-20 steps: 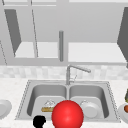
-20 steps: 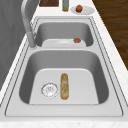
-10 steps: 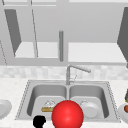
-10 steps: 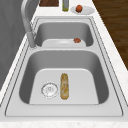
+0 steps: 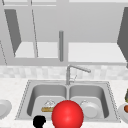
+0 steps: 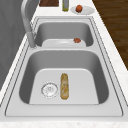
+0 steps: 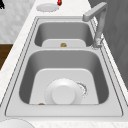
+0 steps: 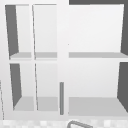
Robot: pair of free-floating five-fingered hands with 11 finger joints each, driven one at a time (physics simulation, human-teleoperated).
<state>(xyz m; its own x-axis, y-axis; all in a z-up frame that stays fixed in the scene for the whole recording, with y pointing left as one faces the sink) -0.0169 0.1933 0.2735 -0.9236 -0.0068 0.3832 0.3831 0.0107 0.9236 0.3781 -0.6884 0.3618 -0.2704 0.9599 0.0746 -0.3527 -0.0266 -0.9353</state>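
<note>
The left hand [image 5: 39, 121] hovers at the sink's [image 5: 25, 100] front edge, just left of a big red ball [image 5: 67, 115]; whether it is clenched or released I cannot tell. A bread roll [image 6: 64, 86] lies in the left basin beside the drain [image 6: 49, 89]

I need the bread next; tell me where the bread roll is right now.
The bread roll lies on the floor of the sink's left basin, just beside the drain, seen best from the left side view.

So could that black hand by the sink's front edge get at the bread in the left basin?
Probably yes. The left hand hangs by the front edge of the left basin, and the bread lies uncovered on its floor beside the drain. The red ball shows off to the hand's right.
</note>
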